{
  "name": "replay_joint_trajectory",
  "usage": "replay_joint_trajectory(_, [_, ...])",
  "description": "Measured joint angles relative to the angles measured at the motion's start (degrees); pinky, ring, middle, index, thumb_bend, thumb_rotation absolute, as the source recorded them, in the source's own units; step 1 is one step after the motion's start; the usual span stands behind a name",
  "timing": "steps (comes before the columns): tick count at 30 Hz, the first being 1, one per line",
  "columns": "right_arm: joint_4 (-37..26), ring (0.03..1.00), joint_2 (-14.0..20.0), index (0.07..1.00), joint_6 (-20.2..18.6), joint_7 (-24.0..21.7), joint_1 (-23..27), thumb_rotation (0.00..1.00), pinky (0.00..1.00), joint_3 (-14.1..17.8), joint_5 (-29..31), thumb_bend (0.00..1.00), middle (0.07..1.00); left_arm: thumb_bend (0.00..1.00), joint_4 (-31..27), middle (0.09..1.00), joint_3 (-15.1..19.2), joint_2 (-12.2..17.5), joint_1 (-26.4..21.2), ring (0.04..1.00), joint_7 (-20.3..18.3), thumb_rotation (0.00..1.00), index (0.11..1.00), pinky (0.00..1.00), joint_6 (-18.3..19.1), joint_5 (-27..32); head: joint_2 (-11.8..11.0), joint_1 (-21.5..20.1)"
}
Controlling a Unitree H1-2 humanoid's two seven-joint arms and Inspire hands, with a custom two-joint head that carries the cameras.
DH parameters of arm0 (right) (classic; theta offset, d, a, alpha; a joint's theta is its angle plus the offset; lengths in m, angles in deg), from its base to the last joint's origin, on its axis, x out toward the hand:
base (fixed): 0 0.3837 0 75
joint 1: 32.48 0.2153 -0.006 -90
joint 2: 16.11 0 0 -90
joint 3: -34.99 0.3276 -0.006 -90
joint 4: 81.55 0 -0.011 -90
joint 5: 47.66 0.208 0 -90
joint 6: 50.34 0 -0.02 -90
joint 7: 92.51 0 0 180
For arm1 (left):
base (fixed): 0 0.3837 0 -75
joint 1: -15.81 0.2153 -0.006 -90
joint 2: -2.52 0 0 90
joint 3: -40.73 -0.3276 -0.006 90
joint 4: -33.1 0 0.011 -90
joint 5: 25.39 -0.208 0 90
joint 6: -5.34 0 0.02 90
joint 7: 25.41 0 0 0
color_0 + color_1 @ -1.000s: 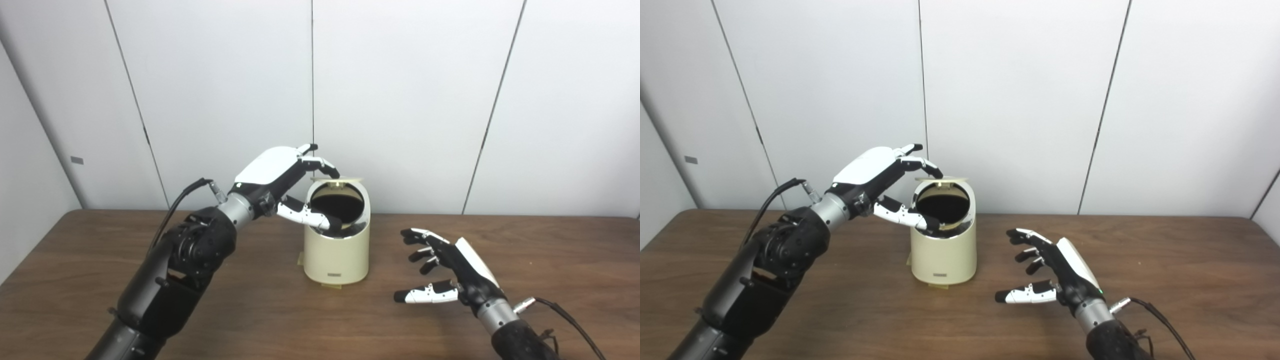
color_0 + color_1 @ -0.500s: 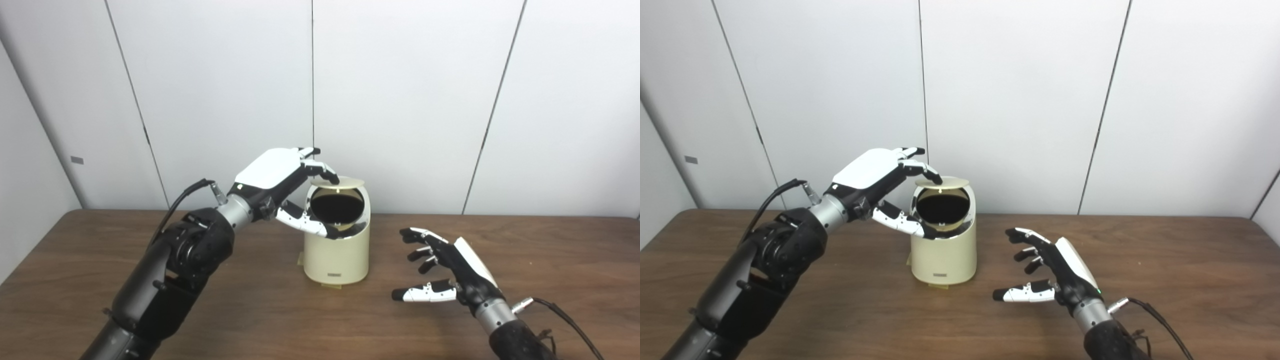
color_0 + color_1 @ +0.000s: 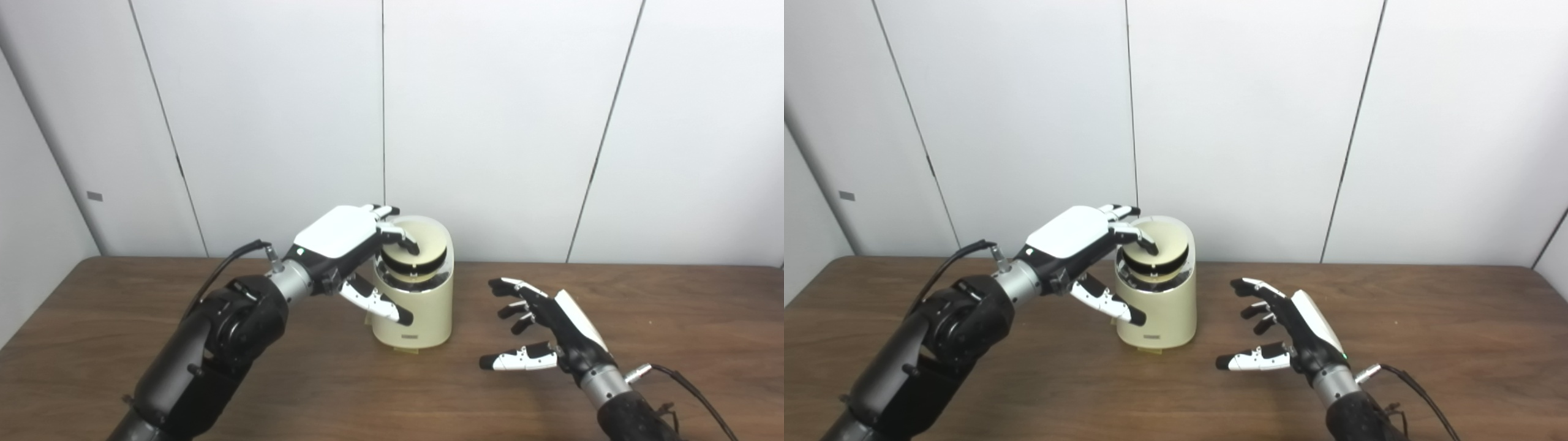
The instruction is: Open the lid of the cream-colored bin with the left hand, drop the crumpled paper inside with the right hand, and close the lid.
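Observation:
The cream-colored bin (image 3: 418,313) stands mid-table near the back wall. Its round lid (image 3: 427,239) is tilted down over the opening, with a dark gap still showing under its front edge. My left hand (image 3: 344,237) reaches in from the left; its fingertips (image 3: 409,245) rest on top of the lid and its thumb hangs apart beside the bin's left wall, so it grips nothing. My right hand (image 3: 553,329) hovers open and empty just above the table to the right of the bin. No crumpled paper shows in either view.
The brown wooden table (image 3: 306,386) runs back to a white panelled wall close behind the bin. A thin piece of tan tape or card (image 3: 405,350) sticks out under the bin's base. A black cable (image 3: 695,384) trails from my right wrist.
The lid has swung from upright and open down to nearly shut. My left hand came down with it, fingertips on top, and the thumb left the rim. The right hand barely moved.

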Motion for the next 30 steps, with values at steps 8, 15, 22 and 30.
replay_joint_trajectory(8, [-0.3, 0.684, 0.0, 0.829, -0.3, 0.0, 0.0, 0.21, 0.53, 0.0, 0.0, 0.85, 0.809, 1.0, -0.3, 0.788, -2.1, 0.3, 0.0, 0.957, -1.4, 0.55, 0.785, 1.0, -1.0, -3.6, 0.4, -0.1])
replay_joint_trajectory(15, [-0.9, 0.685, 0.0, 0.829, -0.9, 0.0, 0.0, 0.22, 0.53, 0.1, 0.0, 0.84, 0.813, 1.0, 1.1, 0.804, -4.1, 0.7, -1.0, 0.975, -1.1, 0.55, 0.792, 1.0, -3.1, -9.4, 0.6, -0.3])
replay_joint_trajectory(22, [-1.8, 0.686, -0.1, 0.83, -1.2, 0.0, 0.0, 0.25, 0.53, 0.1, -0.1, 0.84, 0.812, 1.0, 1.2, 0.785, -6.2, 0.8, -1.7, 0.975, -1.1, 0.55, 0.773, 1.0, -4.0, -14.0, 0.7, -0.5])
replay_joint_trajectory(30, [-1.8, 0.679, 0.0, 0.828, -1.1, 0.0, 0.0, 0.25, 0.53, 0.1, -0.2, 0.84, 0.807, 1.0, 1.1, 0.78, -5.8, 0.7, -1.7, 0.967, -1.5, 0.57, 0.766, 1.0, -3.9, -13.7, 0.5, -0.4])
